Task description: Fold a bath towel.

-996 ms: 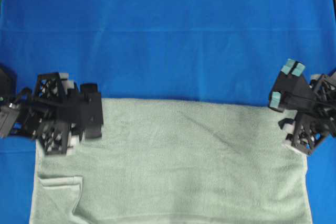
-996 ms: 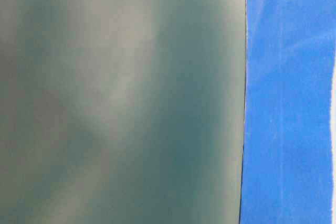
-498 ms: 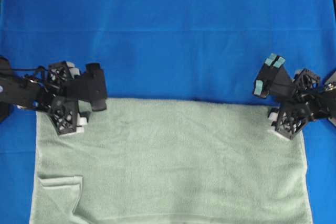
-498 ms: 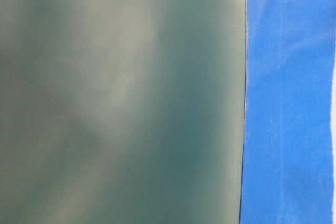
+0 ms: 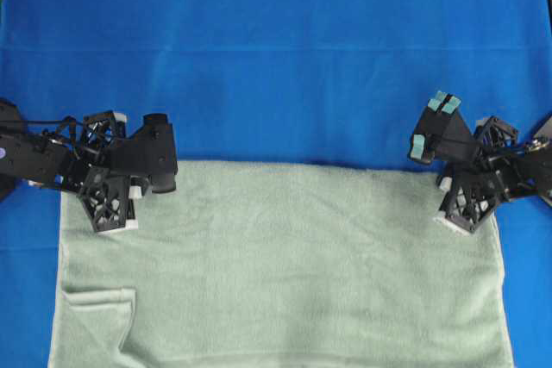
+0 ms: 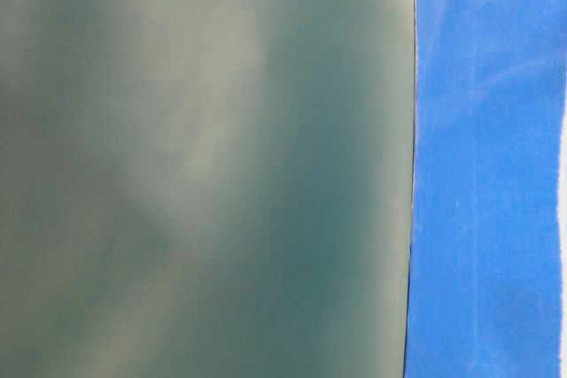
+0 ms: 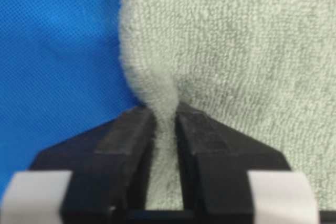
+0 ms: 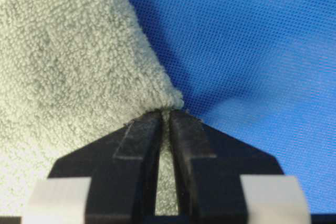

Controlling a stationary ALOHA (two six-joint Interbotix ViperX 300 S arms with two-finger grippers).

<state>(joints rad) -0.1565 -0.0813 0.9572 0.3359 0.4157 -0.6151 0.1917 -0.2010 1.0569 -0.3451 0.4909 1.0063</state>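
Observation:
The bath towel (image 5: pixel 293 265), pale sage-green terry, lies flat on the blue table cover (image 5: pixel 276 58) and runs off the near edge of the overhead view. My left gripper (image 5: pixel 129 185) sits at its far left corner, the right gripper (image 5: pixel 453 180) at its far right corner. In the left wrist view the gripper (image 7: pixel 165 114) is shut on a pinched ridge of towel (image 7: pixel 236 51). In the right wrist view the gripper (image 8: pixel 165 115) is shut on the towel's corner (image 8: pixel 68 61), with cloth between the black fingers.
A small flap (image 5: pixel 99 301) is turned over at the towel's near left. Blue cover stretches beyond the far edge and beside both arms. In the table-level view a blurred grey-green surface (image 6: pixel 204 165) fills most of the picture, with blue cover (image 6: pixel 487 174) on the right.
Both grippers were open above the far corners and have now shut on the towel. Each arm has turned and shifted slightly toward the far edge.

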